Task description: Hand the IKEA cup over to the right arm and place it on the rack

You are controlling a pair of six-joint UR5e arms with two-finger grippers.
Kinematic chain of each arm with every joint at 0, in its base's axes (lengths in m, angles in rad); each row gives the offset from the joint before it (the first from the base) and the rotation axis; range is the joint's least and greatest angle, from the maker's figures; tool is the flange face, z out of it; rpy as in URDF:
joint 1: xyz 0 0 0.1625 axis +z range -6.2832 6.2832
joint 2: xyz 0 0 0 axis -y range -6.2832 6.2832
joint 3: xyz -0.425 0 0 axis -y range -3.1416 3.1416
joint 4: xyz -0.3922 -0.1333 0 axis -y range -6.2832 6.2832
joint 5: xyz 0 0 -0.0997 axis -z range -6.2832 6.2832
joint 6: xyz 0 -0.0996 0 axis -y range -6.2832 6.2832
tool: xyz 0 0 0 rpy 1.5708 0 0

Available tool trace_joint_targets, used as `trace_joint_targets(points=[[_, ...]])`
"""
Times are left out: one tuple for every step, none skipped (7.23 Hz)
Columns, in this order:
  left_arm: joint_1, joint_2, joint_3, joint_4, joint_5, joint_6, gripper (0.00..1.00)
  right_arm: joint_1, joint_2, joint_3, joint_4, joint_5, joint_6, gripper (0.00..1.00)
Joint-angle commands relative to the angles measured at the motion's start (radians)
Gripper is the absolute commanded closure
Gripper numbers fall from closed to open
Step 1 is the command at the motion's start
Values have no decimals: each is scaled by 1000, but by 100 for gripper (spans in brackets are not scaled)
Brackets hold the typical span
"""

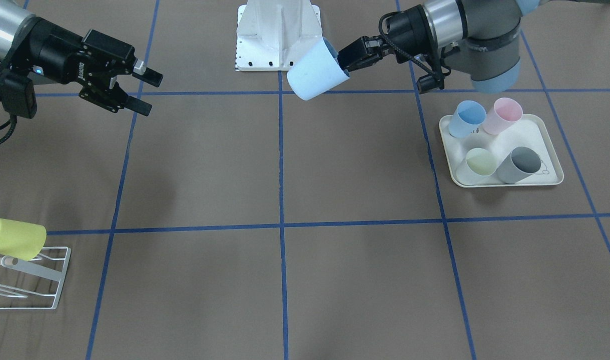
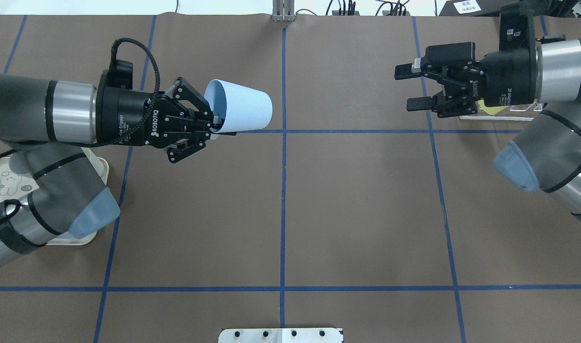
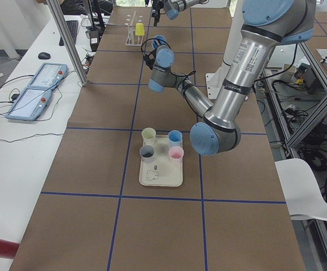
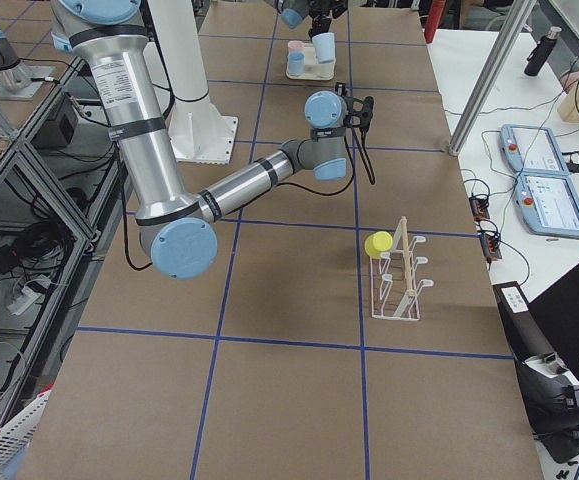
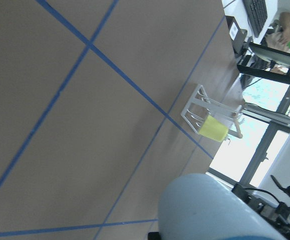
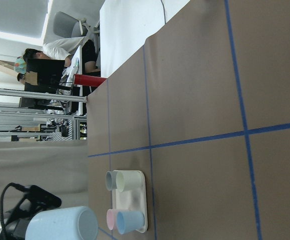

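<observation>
Overhead exterior view: pale blue IKEA cup [image 2: 242, 107] was in the air over the table [image 2: 357, 214], lying on its side, left of the centre tape line. Left claw [image 2: 214, 125] was clamped on its rim, one finger inside the mouth, one outside. Closed base pointed across toward the right arm [image 2: 557, 143]. Probable reason: a rim grip left wall and base free for the other claw to take. Right claw [image 2: 407, 88] stood with jaws apart, empty, aimed at the cup, well apart from it. Handover not yet made, by my reading.

Rack [image 1: 59, 275] sat near the table's edge on the right arm's side. A yellow cup [image 1: 14, 237] hung on one prong, others bare.

Cream tray [image 1: 527, 132] on the opposite side held a blue cup [image 1: 467, 118], pink cup [image 1: 505, 116], pale green cup [image 1: 480, 162] and grey cup [image 1: 521, 165]; likely the supply.

Table was covered in brown paper, gridded with blue tape [image 2: 283, 214]. A white desk [image 3: 16, 141] with pendants [image 3: 36, 90] ran alongside. A seated person [image 6: 59, 50] showed far off.
</observation>
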Motion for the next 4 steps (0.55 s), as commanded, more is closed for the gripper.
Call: trace_joint_targets(points=[[64, -15, 24, -179, 161, -170, 100, -125, 13, -2, 168, -174, 121, 1], [64, -14, 25, -215, 162, -267, 100, -157, 16, -2, 192, -184, 122, 1], [69, -17, 54, -301, 162, -326, 100, -181, 42, -2, 209, -184, 125, 1], [78, -18, 80, -382, 172, -381, 100, -204, 84, 0, 210, -186, 163, 1]])
